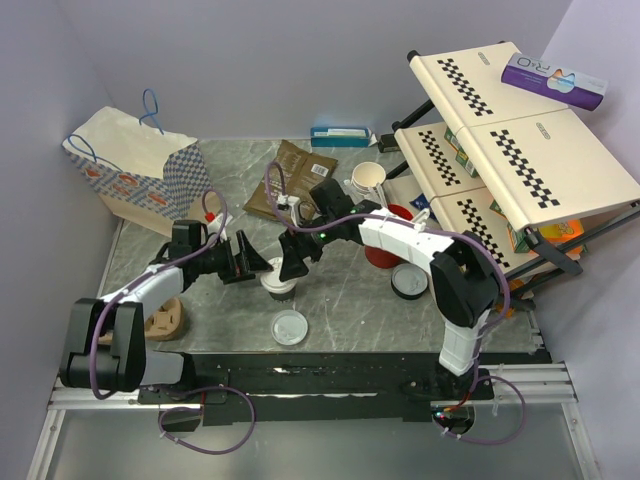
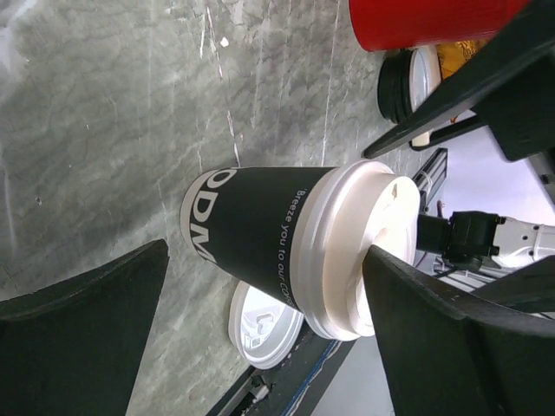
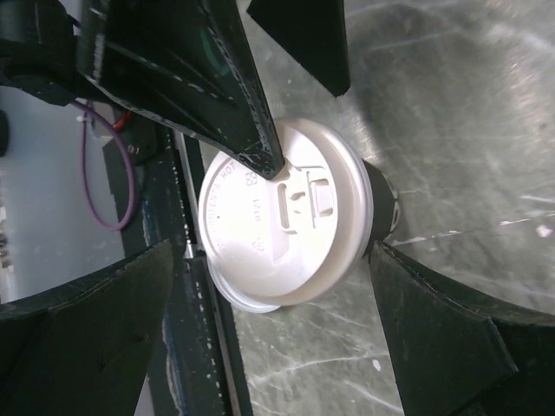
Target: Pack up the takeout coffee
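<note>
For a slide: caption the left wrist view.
Open left claw facing a black paper cup with round white plastic lid on grey table.

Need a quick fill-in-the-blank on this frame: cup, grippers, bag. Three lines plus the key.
1. The takeout coffee stands upright on the table with a ___ lid on top.
2. The left gripper and right gripper flank the cup, both with jaws ___.
3. The paper bag stands at the table's far ___ corner.
Missing words: white; open; left.
</note>
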Available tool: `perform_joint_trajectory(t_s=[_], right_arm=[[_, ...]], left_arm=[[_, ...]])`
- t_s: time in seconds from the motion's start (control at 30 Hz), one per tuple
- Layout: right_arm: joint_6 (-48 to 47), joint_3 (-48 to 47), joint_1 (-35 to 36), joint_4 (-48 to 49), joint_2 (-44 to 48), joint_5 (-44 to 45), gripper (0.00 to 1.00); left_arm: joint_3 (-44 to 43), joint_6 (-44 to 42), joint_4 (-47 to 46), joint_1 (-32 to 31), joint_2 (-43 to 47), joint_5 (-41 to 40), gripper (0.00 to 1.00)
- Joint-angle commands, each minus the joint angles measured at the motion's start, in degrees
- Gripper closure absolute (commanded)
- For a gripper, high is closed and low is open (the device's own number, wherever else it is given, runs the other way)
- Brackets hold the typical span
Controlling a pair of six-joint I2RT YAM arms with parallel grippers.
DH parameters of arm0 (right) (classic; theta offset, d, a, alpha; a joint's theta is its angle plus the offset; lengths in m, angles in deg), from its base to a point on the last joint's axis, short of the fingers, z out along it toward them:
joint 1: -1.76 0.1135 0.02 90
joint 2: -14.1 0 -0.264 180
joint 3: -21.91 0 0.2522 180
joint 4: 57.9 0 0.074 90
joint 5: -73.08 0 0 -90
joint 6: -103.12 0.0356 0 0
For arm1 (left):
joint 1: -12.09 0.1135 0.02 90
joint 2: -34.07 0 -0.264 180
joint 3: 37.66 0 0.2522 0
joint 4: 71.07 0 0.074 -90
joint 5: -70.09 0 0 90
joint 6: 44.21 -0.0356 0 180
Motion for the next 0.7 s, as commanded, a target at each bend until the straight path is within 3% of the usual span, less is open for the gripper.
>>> perform_joint_trajectory(t_s=[0.0,0.67], right_arm=[[2.5,0.3,0.0,2.2,-1.9,-4.1,0.00],[6.5,8.9,-1.9,12.2,-7.2,-6.3,0.01]], left_arm=[[-1.8,-1.7,-0.2,-0.2,-1.5,-0.3,0.01],[-1.2,-4.6,0.4,0.0,-5.8,-0.7,0.01]])
